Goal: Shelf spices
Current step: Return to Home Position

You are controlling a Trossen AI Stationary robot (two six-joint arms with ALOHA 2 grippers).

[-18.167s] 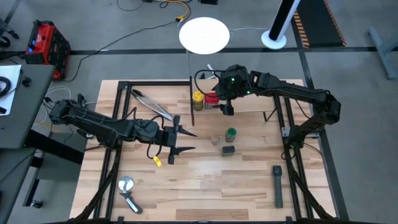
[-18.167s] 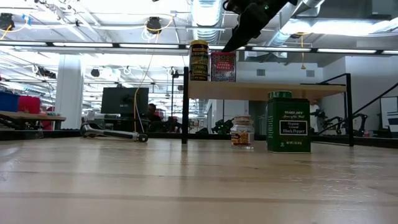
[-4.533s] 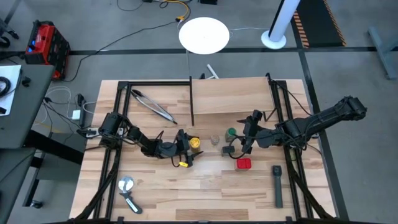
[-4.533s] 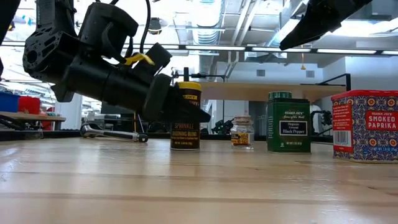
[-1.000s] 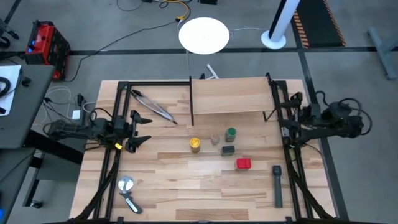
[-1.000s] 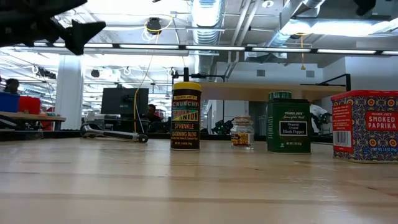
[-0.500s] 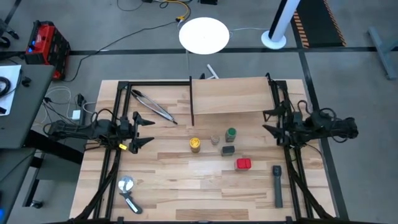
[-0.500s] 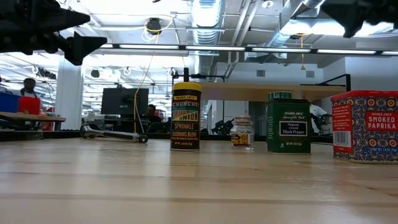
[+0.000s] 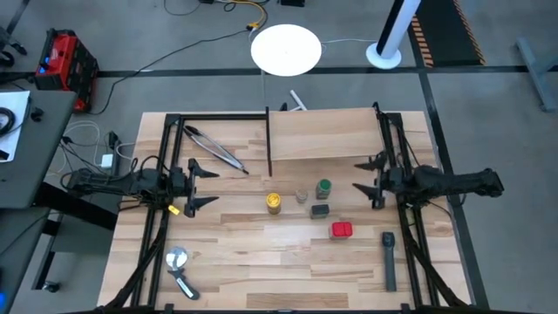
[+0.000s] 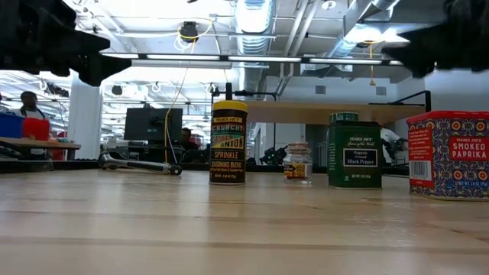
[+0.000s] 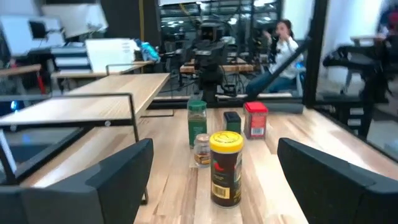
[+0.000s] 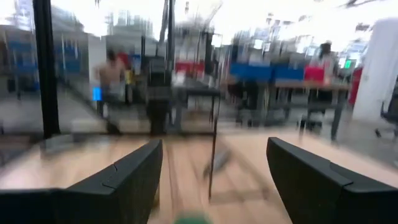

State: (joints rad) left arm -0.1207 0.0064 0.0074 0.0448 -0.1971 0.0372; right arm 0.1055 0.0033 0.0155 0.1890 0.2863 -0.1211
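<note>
left end effector (image 9: pixel 202 182): left of the shelf (image 9: pixel 327 135), arm folded low, fingers apart
right end effector (image 9: pixel 364 178): right of shelf, fingers apart
spices (image 9: pixel 321 209): five, on surface (image 9: pixel 261 262) before shelf

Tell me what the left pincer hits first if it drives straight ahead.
Probably the yellow jar, nearly centred ahead of the open left pincer; it may pass above, height being unclear.

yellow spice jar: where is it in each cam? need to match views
High view: yellow jar mid-table, leftmost of the spice cluster.
Low view: yellow jar upright, left of centre.
Left wrist view: yellow jar nearest the camera, other spices behind it.
Right wrist view: not identifiable, too blurred.
Shared landmark: red tin, in all but the right wrist view.
</note>
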